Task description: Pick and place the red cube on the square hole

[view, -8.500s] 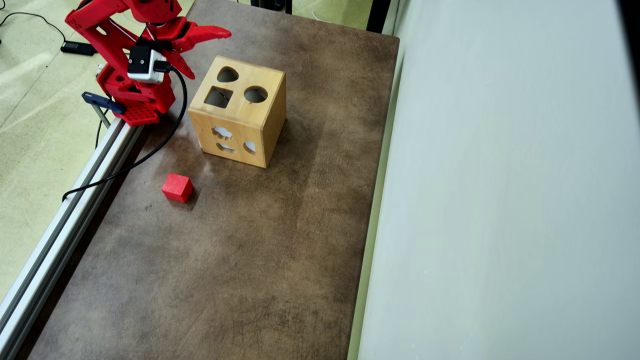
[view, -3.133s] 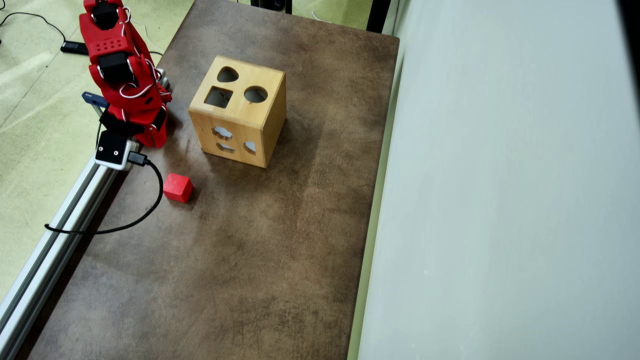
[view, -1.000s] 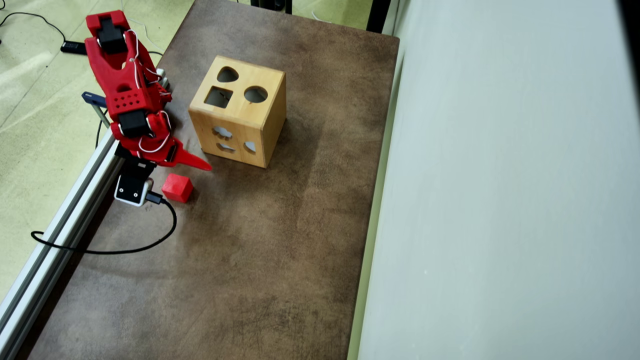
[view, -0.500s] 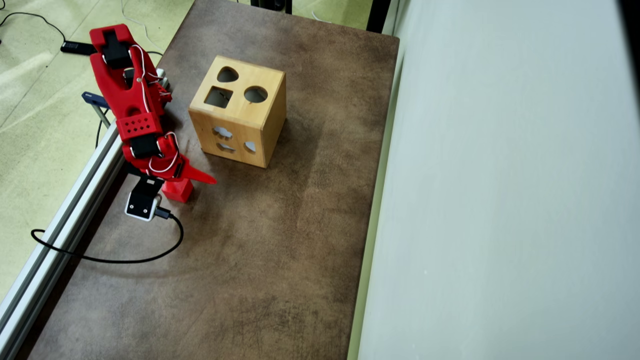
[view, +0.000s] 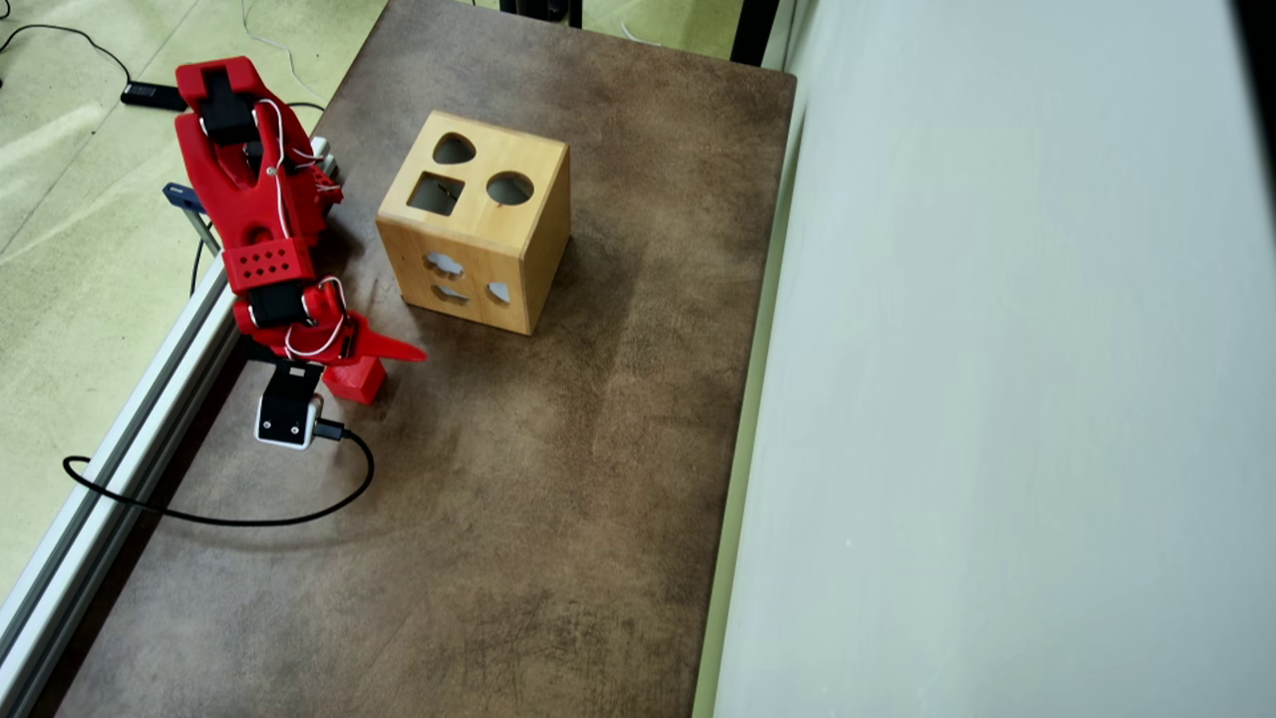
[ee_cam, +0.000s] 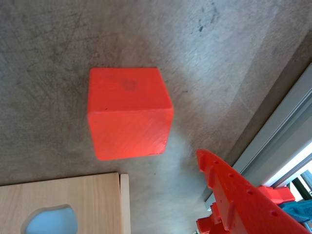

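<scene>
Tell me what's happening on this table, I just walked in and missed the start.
A red robot arm is reaching down over a small red cube on the brown table. Its tool is open right above the cube, not yet gripping it; the cube sits flat on the table. Nearby stands a wooden box with a square hole in its top face, empty so far.
</scene>
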### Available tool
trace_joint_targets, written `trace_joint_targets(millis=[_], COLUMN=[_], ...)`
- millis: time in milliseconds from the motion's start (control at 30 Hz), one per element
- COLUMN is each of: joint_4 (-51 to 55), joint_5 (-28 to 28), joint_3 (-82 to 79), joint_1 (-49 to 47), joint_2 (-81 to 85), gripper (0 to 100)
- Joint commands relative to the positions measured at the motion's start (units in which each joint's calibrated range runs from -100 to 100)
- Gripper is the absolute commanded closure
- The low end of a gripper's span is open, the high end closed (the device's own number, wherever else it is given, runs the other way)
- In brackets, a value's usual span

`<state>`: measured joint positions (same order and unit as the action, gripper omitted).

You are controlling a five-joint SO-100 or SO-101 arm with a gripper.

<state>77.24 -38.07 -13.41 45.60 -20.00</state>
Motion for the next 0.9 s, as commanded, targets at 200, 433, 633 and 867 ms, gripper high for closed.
trace_joint_targets(millis=[200,433,633,867], joint_4=[-7.72,-7.64,-8.04,-8.04], joint_5=[-0.24,-0.24,-0.24,-0.24], joint_3=[0.35,0.44,0.44,0.44], joint_1=[-0.72,-0.72,-0.87,-2.73], joint_2=[0.25,-5.01,-5.52,-5.52], gripper=[41,41,41,46])
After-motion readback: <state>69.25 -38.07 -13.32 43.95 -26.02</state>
